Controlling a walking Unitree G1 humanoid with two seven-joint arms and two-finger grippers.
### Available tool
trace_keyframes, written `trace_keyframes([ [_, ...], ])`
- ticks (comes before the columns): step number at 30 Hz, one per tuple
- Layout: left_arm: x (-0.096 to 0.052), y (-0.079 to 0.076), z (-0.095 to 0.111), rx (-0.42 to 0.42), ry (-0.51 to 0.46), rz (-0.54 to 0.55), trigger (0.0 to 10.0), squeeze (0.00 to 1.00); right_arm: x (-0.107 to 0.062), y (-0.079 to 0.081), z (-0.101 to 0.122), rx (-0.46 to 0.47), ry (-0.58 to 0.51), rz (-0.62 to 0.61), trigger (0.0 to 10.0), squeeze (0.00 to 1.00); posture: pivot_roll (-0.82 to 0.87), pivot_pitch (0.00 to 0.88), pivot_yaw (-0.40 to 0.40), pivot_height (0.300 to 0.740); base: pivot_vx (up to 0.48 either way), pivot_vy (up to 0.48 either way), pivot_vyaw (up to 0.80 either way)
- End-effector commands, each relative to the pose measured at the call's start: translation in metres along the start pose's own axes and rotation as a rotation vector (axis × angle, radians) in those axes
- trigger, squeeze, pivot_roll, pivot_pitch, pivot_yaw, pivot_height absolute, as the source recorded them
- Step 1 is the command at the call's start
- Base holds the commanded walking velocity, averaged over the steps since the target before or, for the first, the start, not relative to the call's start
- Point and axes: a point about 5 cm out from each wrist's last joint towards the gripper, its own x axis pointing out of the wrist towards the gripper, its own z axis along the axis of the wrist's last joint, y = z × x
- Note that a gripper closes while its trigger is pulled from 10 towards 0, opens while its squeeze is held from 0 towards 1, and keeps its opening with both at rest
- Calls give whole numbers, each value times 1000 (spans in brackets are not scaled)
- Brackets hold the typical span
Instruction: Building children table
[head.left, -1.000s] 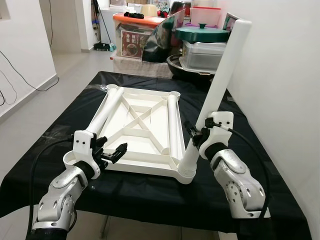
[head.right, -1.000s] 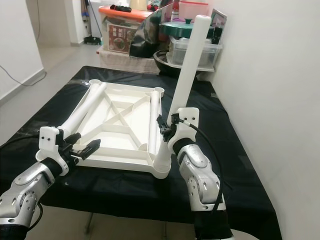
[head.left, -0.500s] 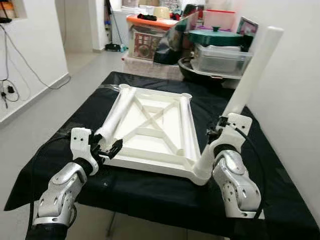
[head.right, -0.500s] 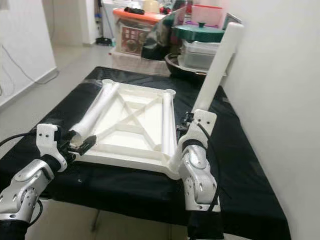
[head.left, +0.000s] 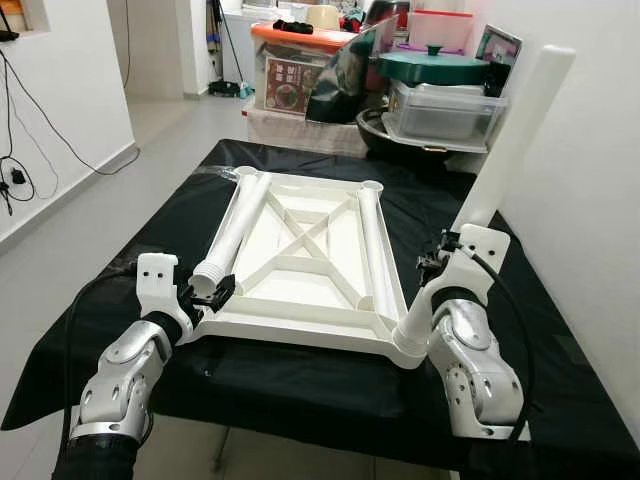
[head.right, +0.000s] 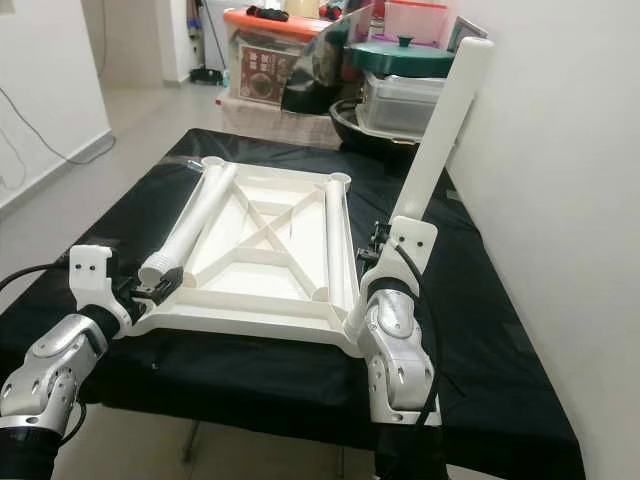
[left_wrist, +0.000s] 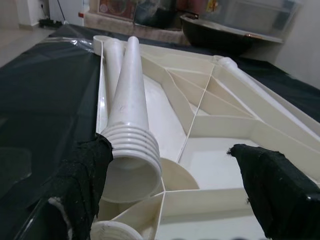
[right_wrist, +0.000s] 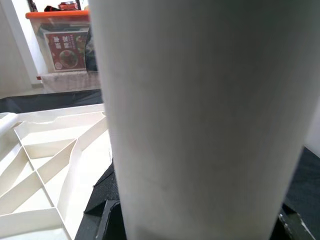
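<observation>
Tabletop (head.left: 300, 270) upturned; four legs: three lying (head.left: 235, 225), one standing (head.left: 505, 150).

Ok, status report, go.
Right gripper shut on upright leg at tabletop corner. Left gripper open around loose leg threaded end. Nothing obstructing.

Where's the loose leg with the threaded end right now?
The loose leg lies along the robot's left side of the upturned white tabletop, in both eye views. Its threaded end sits between the left gripper fingers, open, at the near-left corner.
</observation>
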Motion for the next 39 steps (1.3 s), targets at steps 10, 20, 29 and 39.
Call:
trace_keyframes([
  [10,6,-2,1,8,-3,-5,10000,0,-5,-14,-24,10,108,-19,10000,1000,50,0,-64,740,0,0,0],
  [20,8,-1,0,13,0,-15,10000,0,-8,-19,21,22,-50,74,10000,1000,41,0,-58,740,0,0,0],
  [29,10,-4,0,14,0,-32,10000,0,-2,-30,51,-65,-191,291,10000,933,29,0,-52,740,0,0,0],
  [39,11,-7,0,14,-3,-41,10000,0,22,-49,69,-147,-179,429,10000,0,37,0,-61,740,0,0,0],
])
